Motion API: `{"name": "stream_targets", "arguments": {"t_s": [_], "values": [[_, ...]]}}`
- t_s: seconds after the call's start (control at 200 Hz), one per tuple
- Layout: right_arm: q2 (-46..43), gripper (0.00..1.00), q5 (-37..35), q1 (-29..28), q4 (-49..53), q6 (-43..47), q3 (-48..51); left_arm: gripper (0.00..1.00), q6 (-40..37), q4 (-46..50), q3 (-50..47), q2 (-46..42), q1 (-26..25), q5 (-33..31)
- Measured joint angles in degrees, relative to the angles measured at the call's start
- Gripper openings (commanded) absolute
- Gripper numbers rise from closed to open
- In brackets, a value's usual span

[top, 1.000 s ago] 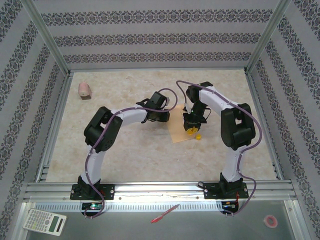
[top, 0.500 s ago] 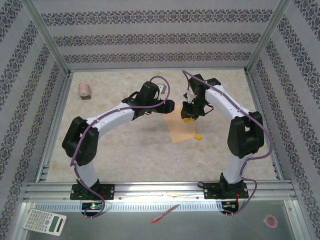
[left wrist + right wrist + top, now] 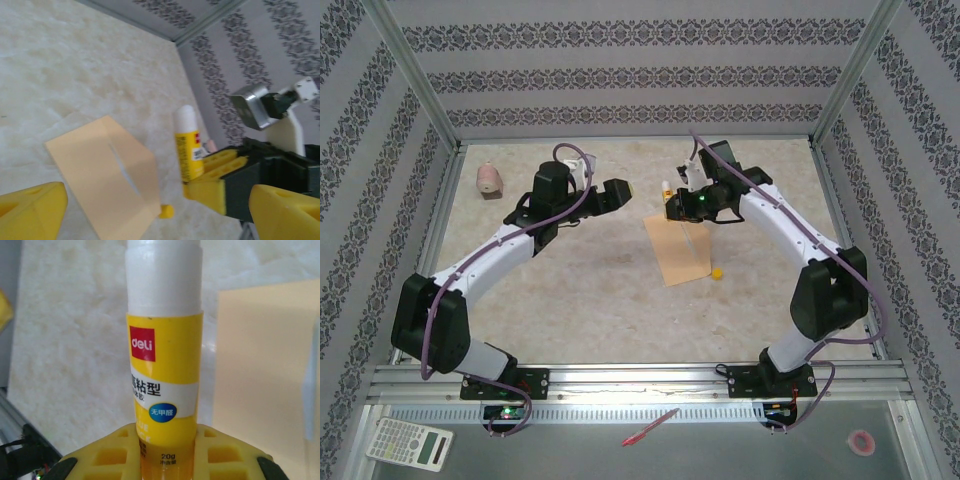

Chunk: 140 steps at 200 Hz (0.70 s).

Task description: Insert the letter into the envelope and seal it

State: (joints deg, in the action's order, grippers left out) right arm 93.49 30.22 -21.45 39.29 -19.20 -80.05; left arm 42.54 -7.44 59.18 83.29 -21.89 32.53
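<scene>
The tan envelope (image 3: 678, 250) lies flat mid-table, also in the left wrist view (image 3: 100, 175) and the right wrist view (image 3: 265, 380). A thin pale line (image 3: 122, 170) runs along its flap edge; the letter is hidden. My right gripper (image 3: 672, 207) hovers at the envelope's far edge, shut on an upright yellow glue stick (image 3: 162, 365) whose white tip is bare (image 3: 189, 145). Its yellow fingers (image 3: 110, 455) clamp the stick's base. My left gripper (image 3: 617, 189) is left of the stick, open, holding nothing.
A small yellow cap (image 3: 717, 271) lies on the table by the envelope's near right corner (image 3: 166, 211). A pink object (image 3: 490, 180) sits at the back left. Patterned walls and metal rails (image 3: 430, 250) enclose the table.
My left gripper has opened and swung left, away from the glue stick. My right gripper has carried the stick from over the envelope to its far edge.
</scene>
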Motion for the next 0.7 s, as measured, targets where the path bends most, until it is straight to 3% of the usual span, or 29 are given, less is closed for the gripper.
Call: {"name": "stream_targets", "arguments": {"t_s": [0.33, 0.7], "values": [[-1.1, 0.07, 4.3, -6.1, -10.5, 0.0, 1.2, 0.89, 4.2, -10.7, -4.2, 0.1, 0.0, 7.7], [-1.1, 0.07, 6.8, -7.0, -14.9, -0.7, 1.4, 0.84, 4.4, -15.1, -5.8, 1.1, 0.2, 8.2]]}}
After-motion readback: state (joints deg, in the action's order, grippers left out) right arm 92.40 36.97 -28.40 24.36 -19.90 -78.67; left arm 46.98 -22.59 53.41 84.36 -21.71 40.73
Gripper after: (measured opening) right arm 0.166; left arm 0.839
